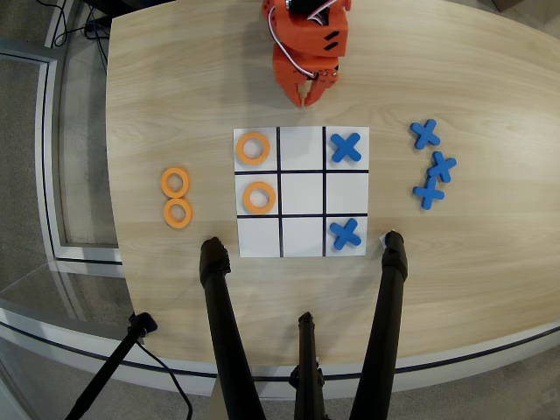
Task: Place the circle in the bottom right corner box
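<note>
Orange rings (253, 148) four, blue crosses (346, 147) five

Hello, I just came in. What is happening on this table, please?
A tic-tac-toe game. The orange gripper is low over the table, just beyond the board's top edge, holding nothing, fingers nearly together. Two rings sit on the board, in the top-left cell and the middle-left cell, in the overhead view. Two blue crosses fill the right corners. Spare rings and crosses lie beside.
</note>
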Robot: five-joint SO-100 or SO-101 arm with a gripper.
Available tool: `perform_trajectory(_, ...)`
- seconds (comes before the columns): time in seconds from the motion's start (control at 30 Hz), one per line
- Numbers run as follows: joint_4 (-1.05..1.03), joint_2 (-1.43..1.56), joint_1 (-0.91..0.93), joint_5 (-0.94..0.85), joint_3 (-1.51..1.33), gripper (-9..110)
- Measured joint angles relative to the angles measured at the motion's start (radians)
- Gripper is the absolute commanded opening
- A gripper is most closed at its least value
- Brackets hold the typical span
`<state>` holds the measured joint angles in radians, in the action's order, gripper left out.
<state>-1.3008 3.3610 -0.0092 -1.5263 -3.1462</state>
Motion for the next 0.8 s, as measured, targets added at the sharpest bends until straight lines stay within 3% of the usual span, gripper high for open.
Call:
perform_trajectory(0.13, 0.000, 0.000, 0.009, 0.000, 0.000, 0)
perform_trajectory(0.23, 0.000, 0.000, 0.152, 0.000, 0.000, 0)
perform_trajectory(0.6, 0.005, 0.015, 1.394, 0.002, 0.000, 0)
perform_trajectory(0.8, 0.005, 0.015, 1.551, 0.000, 0.000, 0)
